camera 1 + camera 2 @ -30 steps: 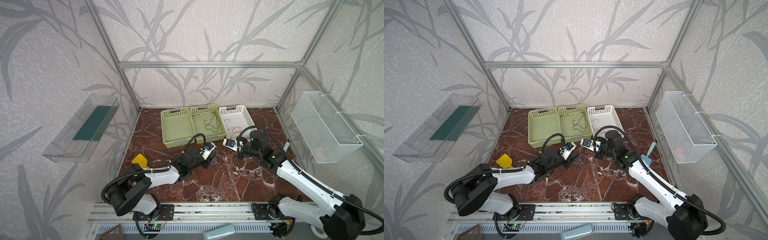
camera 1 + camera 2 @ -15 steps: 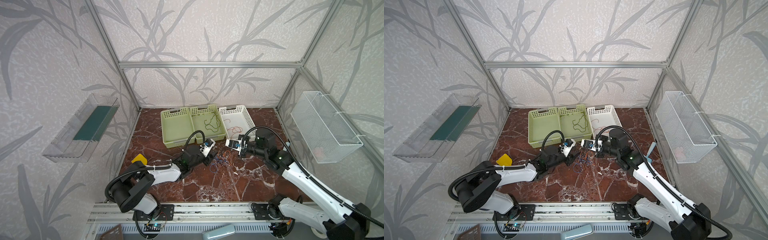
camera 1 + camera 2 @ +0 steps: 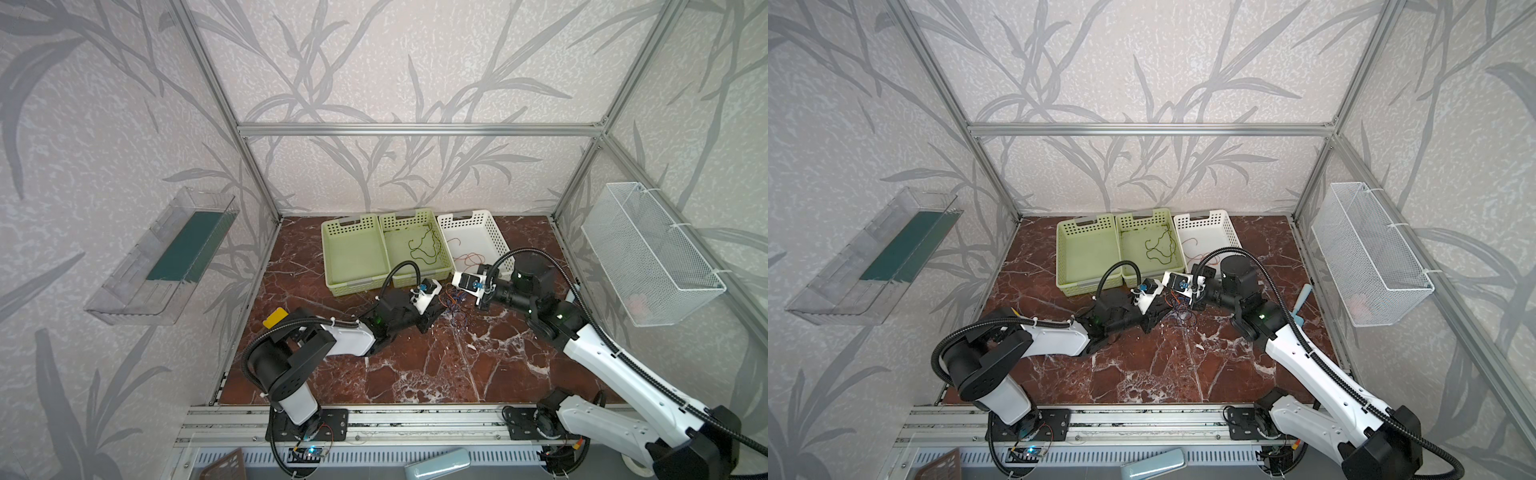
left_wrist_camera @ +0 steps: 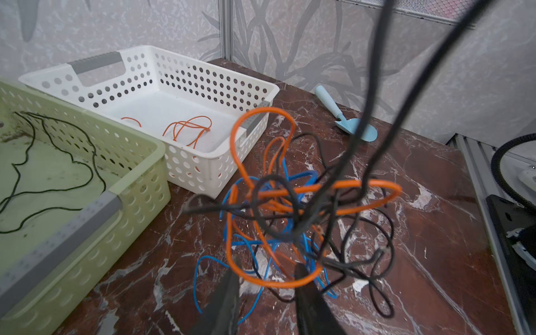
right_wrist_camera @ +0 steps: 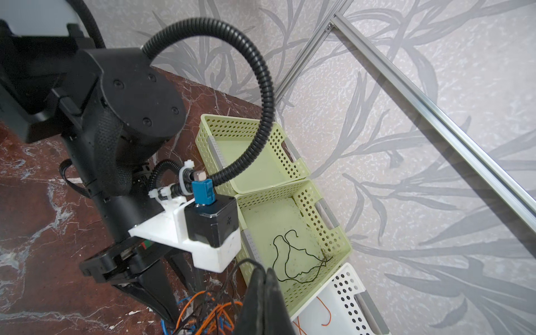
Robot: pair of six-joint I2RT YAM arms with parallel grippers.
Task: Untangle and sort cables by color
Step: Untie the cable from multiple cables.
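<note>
A knot of blue, orange and dark cables (image 4: pixel 293 208) sits on the marble floor (image 3: pixel 415 365) between the two arms, and shows in both top views (image 3: pixel 1179 307). My left gripper (image 4: pixel 266 278) is at the knot's near edge. Its fingers (image 4: pixel 229 293) stand apart, and an orange loop crosses over the gap. My right gripper (image 5: pixel 265 272) is shut on a dark cable that runs taut up out of the knot. A dark green cable (image 3: pixel 422 247) lies in the middle green basket (image 3: pixel 401 216). Orange cables (image 4: pixel 188 130) lie in the white basket (image 4: pixel 203 87).
The left green basket (image 3: pixel 351 219) adjoins the other two at the back. A light blue trowel (image 4: pixel 348 121) lies right of the knot. A yellow piece (image 3: pixel 275 318) lies by the left arm. A wire basket (image 3: pixel 648 253) and a clear shelf (image 3: pixel 166 257) hang on the side walls.
The right gripper has pulled up with the dark cable, stretching the knot. The left gripper's jaws have narrowed at the knot.
</note>
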